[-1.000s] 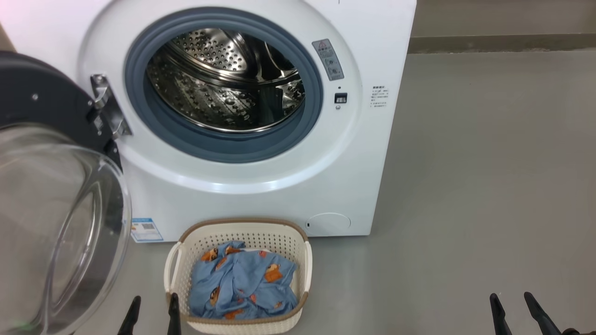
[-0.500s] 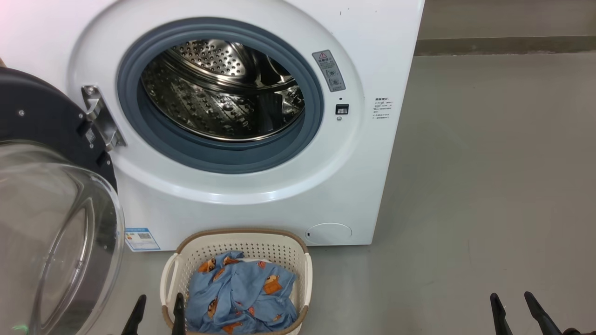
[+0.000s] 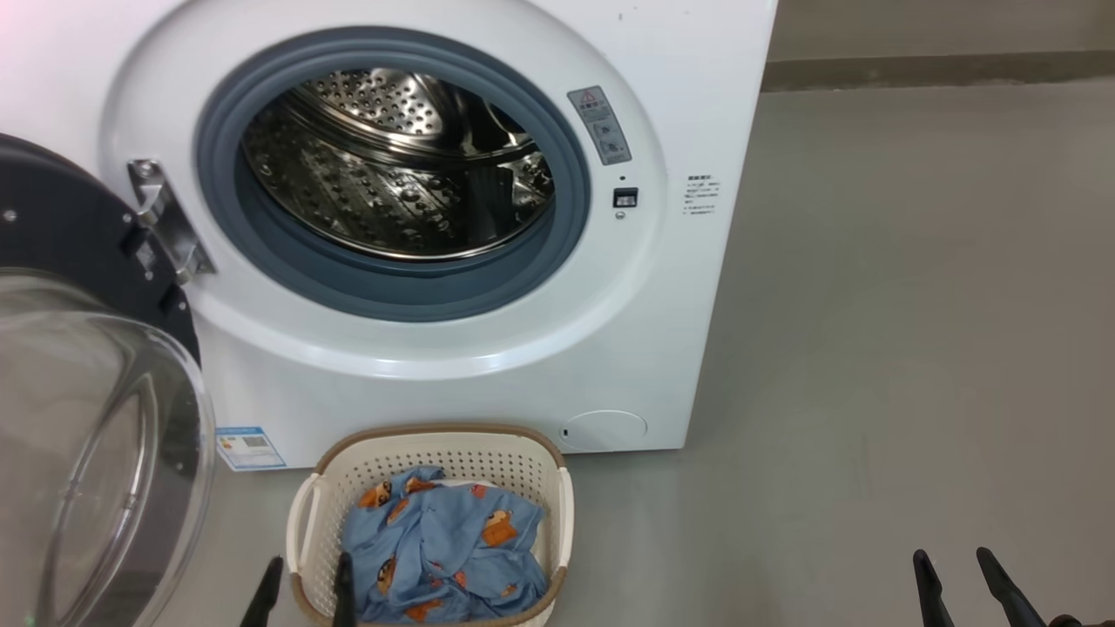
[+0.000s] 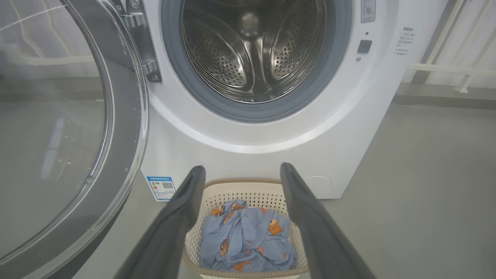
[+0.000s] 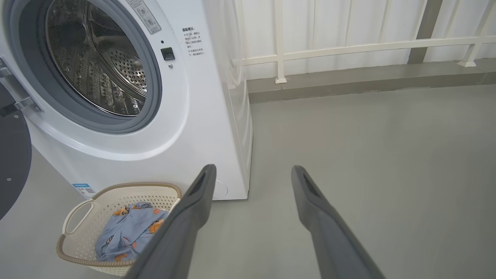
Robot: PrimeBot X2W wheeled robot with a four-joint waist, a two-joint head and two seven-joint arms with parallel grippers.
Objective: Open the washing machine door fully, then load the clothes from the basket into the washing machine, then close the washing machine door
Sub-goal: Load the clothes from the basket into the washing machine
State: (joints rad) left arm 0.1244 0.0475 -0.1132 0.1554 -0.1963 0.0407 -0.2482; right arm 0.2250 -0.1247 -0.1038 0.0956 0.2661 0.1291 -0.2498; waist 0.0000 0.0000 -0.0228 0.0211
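The washing machine door (image 3: 87,418) hangs swung wide open on the hinge (image 3: 165,222) at the machine's left side, w/ the clear glass bowl bulging toward the camera and the black ring behind it. The washing machine (image 3: 453,383) shows its steel drum (image 3: 392,174) through the open mouth, w/ the grey-blue gasket (image 3: 383,300) round it. The basket (image 3: 435,435) sits on the floor (image 3: 871,348) just in front of the machine, below the opening, btw the blue sticker (image 3: 250,447) and the round filter cover (image 3: 603,429). The clothes (image 3: 444,549) lie bunched inside it, blue w/ orange figures, a bit of white at the back. L gripper (image 3: 309,564) is low at the basket's near-left corner, fingers spread wide, holding nothing. In the head view one finger overlaps the rim, but contact can't be told. R gripper (image 3: 951,554) is well apart to the right over the floor, also spread wide & empty. A white railing (image 5: 348,48) runs along the wall beyond the machine.
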